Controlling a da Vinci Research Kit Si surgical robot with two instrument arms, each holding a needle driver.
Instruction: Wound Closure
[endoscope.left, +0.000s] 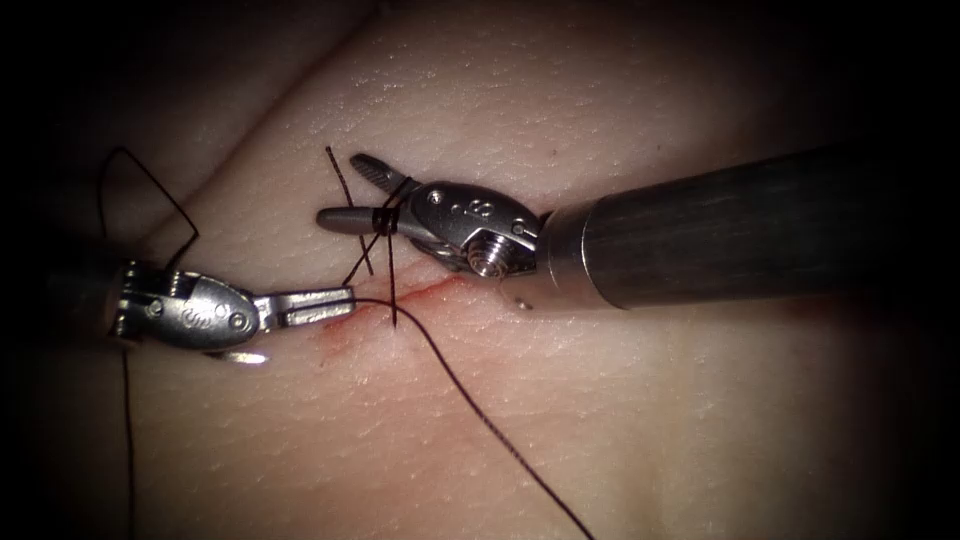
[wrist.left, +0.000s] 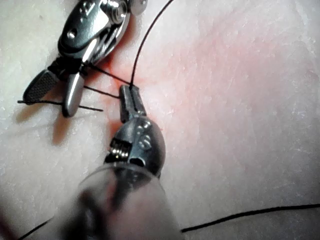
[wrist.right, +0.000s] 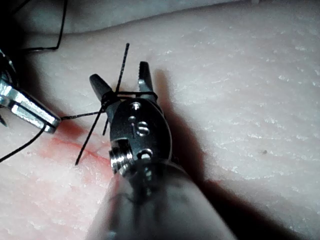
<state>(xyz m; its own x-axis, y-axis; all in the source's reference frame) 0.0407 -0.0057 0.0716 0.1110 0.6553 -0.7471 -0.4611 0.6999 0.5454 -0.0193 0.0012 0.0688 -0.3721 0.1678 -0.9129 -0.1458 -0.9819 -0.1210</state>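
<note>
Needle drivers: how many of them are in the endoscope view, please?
2. The left needle driver lies left of the cut, its pincer shut on the thread. The right needle driver lies above the cut, its pincer open, with thread wrapped around it.

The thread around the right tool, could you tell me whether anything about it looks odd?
Yes: the thread is wound around both open jaws of the right pincer, near their base, rather than held between them. The left pincer is shut on the thread beside the cut. No needle is seen.
</note>
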